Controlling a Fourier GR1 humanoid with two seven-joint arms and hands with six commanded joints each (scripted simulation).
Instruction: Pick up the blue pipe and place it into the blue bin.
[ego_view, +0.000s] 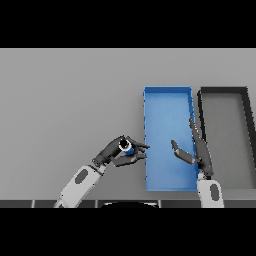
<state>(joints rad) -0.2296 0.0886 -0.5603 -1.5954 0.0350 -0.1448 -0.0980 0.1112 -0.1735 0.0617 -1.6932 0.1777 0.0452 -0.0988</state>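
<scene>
Left hand (116, 152) pinching blue pipe (127, 147), beside blue bin (167, 100), right hand (197, 150) spread

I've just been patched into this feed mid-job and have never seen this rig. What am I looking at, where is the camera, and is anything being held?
This is one view from the robot's head, looking down at a grey table. The robot is a humanoid with two white and grey arms ending in dark hands. Its left hand comes in from the lower left with its fingers curled round a small blue pipe, held just left of the blue bin. Its right hand is over the right part of that bin, fingers straight and holding nothing. To the right of the blue bin, alongside it, lies a black bin. Both bins look empty, so the pipe has not yet been put in.
</scene>
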